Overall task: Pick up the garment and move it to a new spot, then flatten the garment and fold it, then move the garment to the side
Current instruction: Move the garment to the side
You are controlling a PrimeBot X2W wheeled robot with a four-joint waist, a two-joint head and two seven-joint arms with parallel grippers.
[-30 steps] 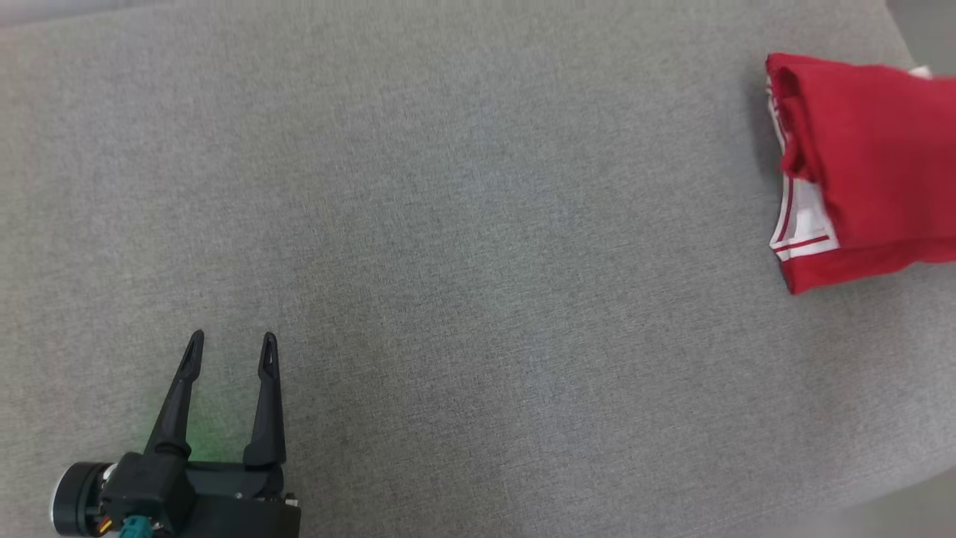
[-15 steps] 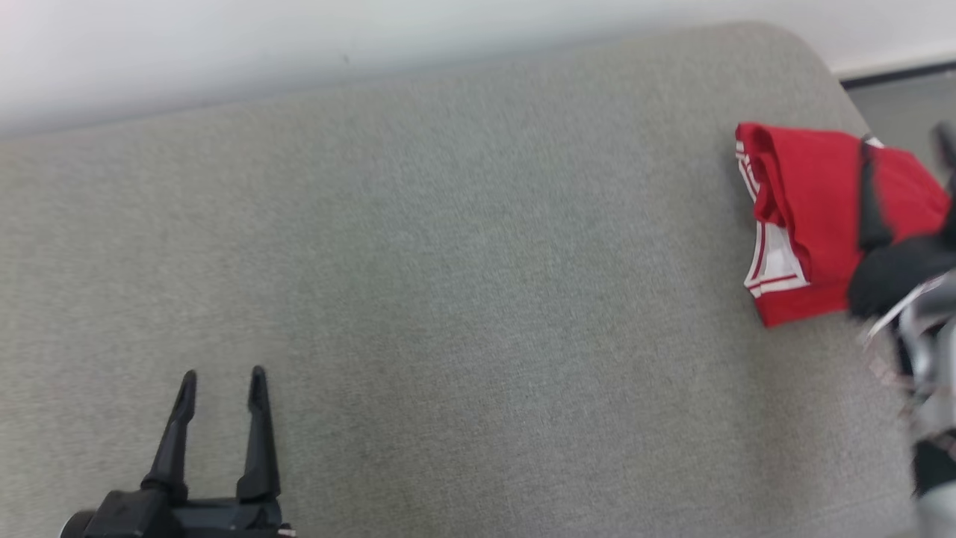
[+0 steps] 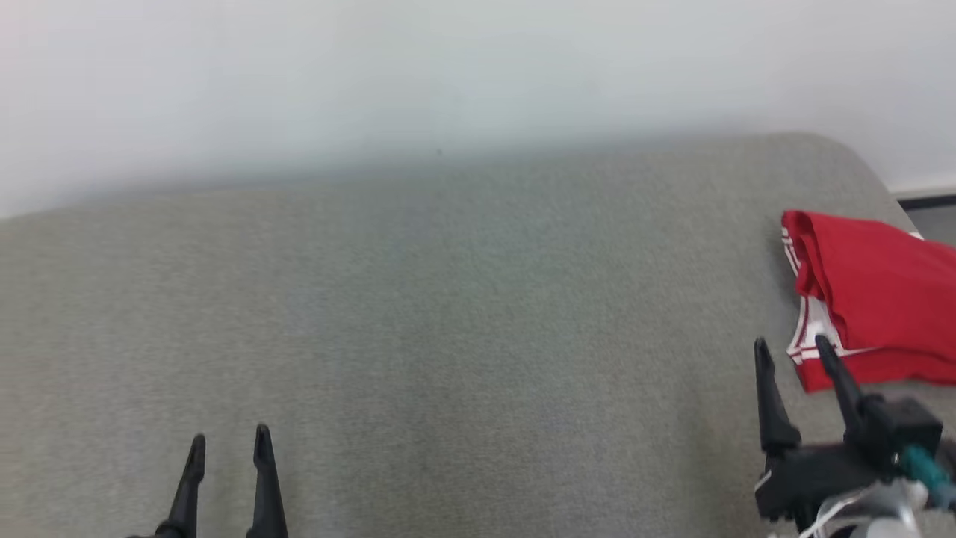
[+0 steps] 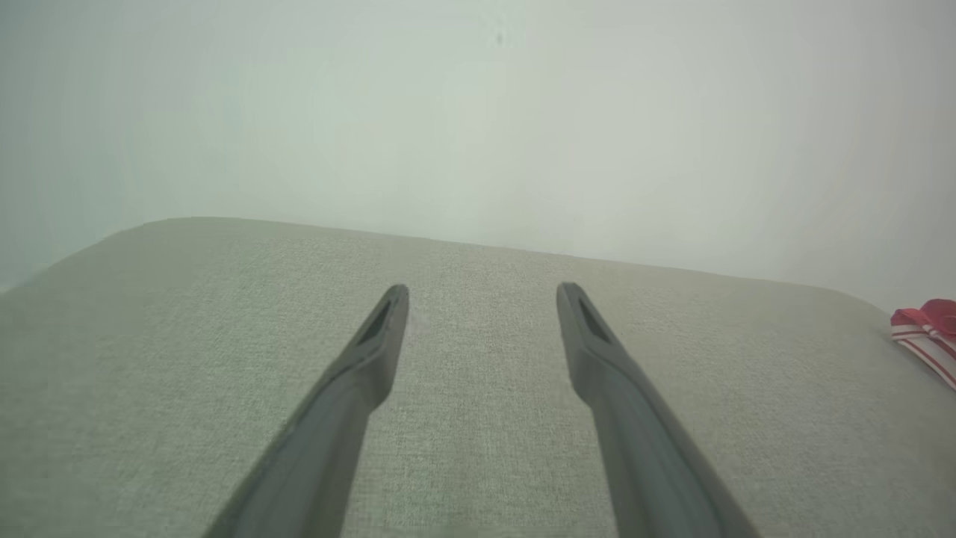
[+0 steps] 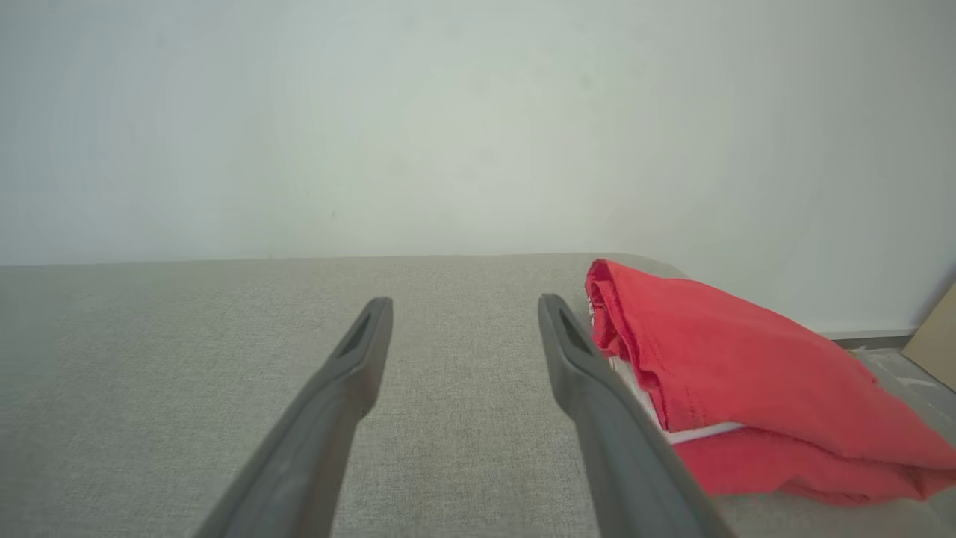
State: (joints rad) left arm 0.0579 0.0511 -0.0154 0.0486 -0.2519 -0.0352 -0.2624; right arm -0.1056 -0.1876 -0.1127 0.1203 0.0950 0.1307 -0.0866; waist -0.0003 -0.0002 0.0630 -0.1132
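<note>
Pale wall point(image 3: 448, 67): backdrop along the far edge.

Grey fabric cushion point(image 3: 448, 336): the work surface, with rounded corners.

Red garment point(image 3: 881, 299): folded into a compact stack with white striped trim showing on its left side. It lies at the cushion's far right end, close to the corner. I judge this to be its set-aside place, so the task looks near complete.

My right tool point(image 3: 792, 347): released, jaws spread, nothing between them. It sits just beside the garment's near-left corner. One finger crosses the trim in the right wrist view, but it does not touch the cloth.

My left tool point(image 3: 229, 437): released and empty, well apart from the garment, low over bare cushion.

Obstructions: I see none between either tool and the garment. The nearby cushion edge is the one hazard, since the stack could slide off.
</note>
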